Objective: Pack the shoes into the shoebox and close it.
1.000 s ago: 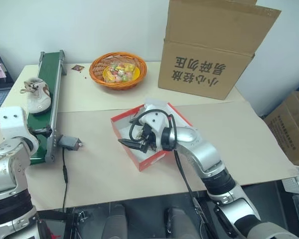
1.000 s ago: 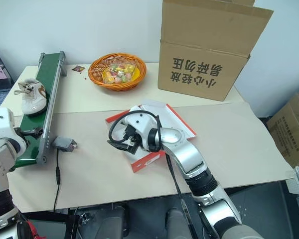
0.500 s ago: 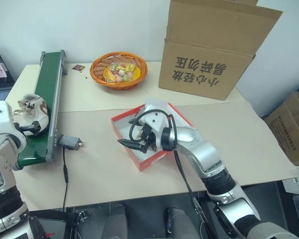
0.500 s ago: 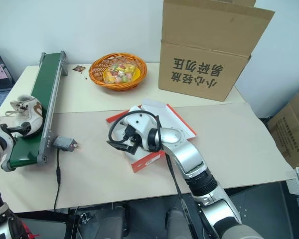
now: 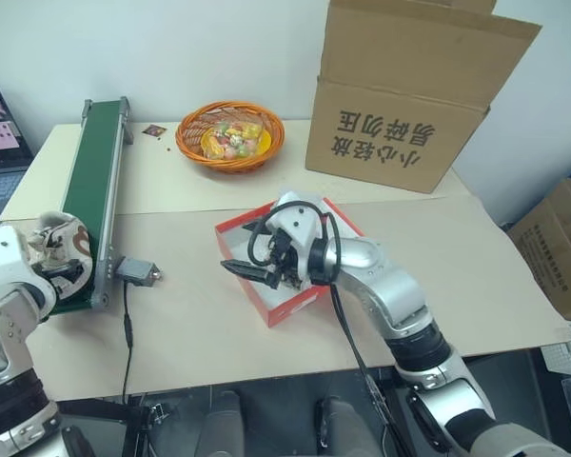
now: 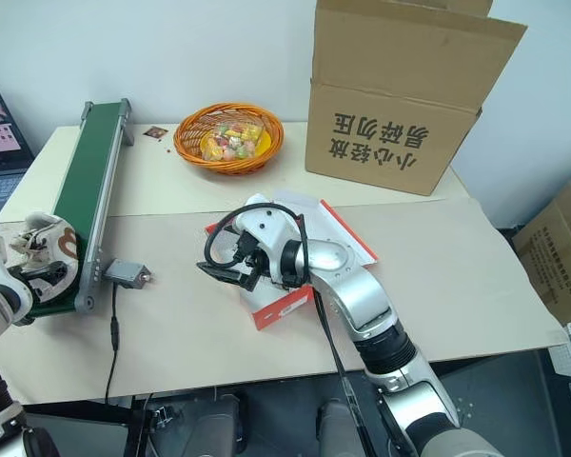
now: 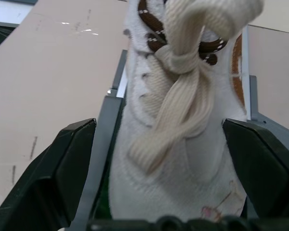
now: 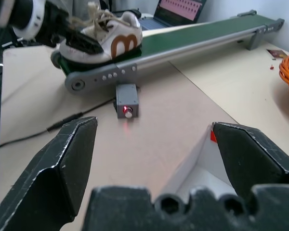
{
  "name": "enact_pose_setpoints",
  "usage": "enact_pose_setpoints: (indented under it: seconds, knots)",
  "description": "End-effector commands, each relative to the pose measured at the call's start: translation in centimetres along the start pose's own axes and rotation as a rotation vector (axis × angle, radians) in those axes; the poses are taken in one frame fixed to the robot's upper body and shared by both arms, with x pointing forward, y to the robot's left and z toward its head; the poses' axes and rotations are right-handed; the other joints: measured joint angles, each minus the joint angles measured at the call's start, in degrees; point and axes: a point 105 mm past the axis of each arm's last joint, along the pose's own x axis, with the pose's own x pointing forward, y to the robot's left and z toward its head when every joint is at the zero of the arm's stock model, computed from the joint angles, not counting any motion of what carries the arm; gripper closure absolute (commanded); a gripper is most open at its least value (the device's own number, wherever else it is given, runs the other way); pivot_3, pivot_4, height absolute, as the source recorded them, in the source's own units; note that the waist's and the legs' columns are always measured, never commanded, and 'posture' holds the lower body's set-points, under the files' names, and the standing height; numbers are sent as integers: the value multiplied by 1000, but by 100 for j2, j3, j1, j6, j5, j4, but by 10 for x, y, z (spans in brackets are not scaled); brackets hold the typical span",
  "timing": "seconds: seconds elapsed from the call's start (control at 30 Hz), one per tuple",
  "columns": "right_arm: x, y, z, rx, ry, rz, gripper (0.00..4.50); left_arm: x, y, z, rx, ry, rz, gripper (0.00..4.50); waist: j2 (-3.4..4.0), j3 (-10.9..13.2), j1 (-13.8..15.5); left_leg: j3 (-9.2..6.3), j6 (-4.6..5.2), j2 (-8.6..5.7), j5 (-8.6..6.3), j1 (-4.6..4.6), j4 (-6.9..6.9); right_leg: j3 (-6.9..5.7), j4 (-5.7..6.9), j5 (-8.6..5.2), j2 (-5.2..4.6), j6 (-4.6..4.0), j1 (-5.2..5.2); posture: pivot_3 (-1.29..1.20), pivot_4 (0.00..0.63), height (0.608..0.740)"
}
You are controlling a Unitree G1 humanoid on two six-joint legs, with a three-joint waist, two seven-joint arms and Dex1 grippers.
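One shoe (image 7: pixel 176 144) at near end of belt (image 5: pixel 93 181), sits between L gripper (image 7: pixel 168 159) fingers, jaws spread either side, not clearly pinching yet. Shoe looks light, soft upper, loose laces; grip across mid sides. R gripper (image 5: pixel 252 271) jaws wide apart, over open box (image 5: pixel 290 303), mid-table.

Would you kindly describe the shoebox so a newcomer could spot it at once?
Start from the big brown carton at the table's back. In front of it lies the shoebox, flat, red outside and white inside, open, with the right hand over it.
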Motion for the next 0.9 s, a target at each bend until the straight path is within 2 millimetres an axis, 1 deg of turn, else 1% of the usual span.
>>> enact_pose_setpoints:
  seconds: [0.03, 0.23, 0.27, 0.33, 0.5, 0.57, 0.6, 0.67, 0.7, 0.77, 0.8, 0.83, 0.9]
  knots:
    - [-4, -1, 24, -32, -77, -9, 0, -1, -7, -2, 13, 4, -22, 1485, 0, 0, 9, 0, 0, 0, 0, 0, -1, 0, 0, 0, 0, 0, 0, 0, 150, 709]
    - [-4, -2, 26, -24, -86, -19, 0, -2, -6, 1, 12, 0, -19, 3638, 0, 0, 62, 0, 0, -2, 0, -1, -1, 0, 0, 2, 0, -2, 0, 0, 150, 709]
    - [-4, -2, 27, -23, -89, -22, 0, -2, -7, 2, 11, -1, -20, 3969, 0, 0, 64, 0, 0, -2, 0, -1, -1, 0, 0, 1, -1, -3, -1, 0, 150, 709]
    - [-4, -3, 28, -20, -94, -27, 0, -2, -7, 3, 13, -2, -19, 4482, 0, 0, 74, 0, 0, -1, 0, 0, -1, 0, 0, 0, 0, -2, -1, 0, 150, 709]
    - [-5, -5, 29, -13, -98, -37, 0, -1, -11, 3, 15, 0, -27, 4482, 0, 0, 104, 0, 0, -1, 0, -1, -2, 0, 0, 0, -1, -2, -1, 0, 150, 709]
    - [-5, -7, 30, -6, -101, -41, 0, -1, -12, 6, 58, -25, -10, 4482, 0, 0, 106, 0, -1, -1, 0, -1, -2, 0, 0, 0, 0, -2, -1, 0, 150, 709]
    - [-5, -8, 31, 3, -105, -49, 0, -3, -18, 13, 82, -67, -27, 4482, 0, 0, 109, 0, 0, -1, 0, 0, -2, 0, 0, 0, -1, -2, -1, 0, 150, 709]
    - [-4, -13, 33, 32, -111, -69, 0, -10, -35, 33, 81, -181, -82, 4482, 0, 0, 121, 0, -1, -1, 0, -1, -2, -1, 0, 0, 0, -2, -1, 0, 150, 709]
    - [-4, -16, 36, 59, -120, -76, 0, -17, -47, 48, 99, -263, -118, 4482, 0, 0, 126, 0, -1, -1, 0, -4, -1, -3, 0, 0, -1, -4, -2, 0, 150, 709]
    - [-4, -20, 42, 105, -140, -77, 0, -28, -63, 67, 137, -383, -147, 4482, -1, 1, 149, 0, -3, -1, 1, -16, 2, -3, -2, 2, -2, -8, -5, 0, 150, 709]
    - [-4, -22, 48, 147, -168, -66, 0, -32, -70, 73, 172, -430, -142, 4482, -5, 0, 170, 0, -3, -1, 2, -27, 4, -5, -3, 3, -2, -8, -7, 0, 150, 709]
    - [-4, -25, 56, 205, -200, -60, 0, -38, -82, 78, 228, -481, -143, 4482, -9, -2, 170, -3, -5, 0, 2, -37, 8, -10, -3, 4, -2, -5, -11, 0, 150, 709]
    - [-3, -37, 65, 321, -243, -75, 0, -46, -102, 83, 268, -555, -161, 4482, -11, -3, 131, -2, -4, -1, 2, -46, 8, -7, -12, 13, -2, 8, -13, 0, 150, 709]
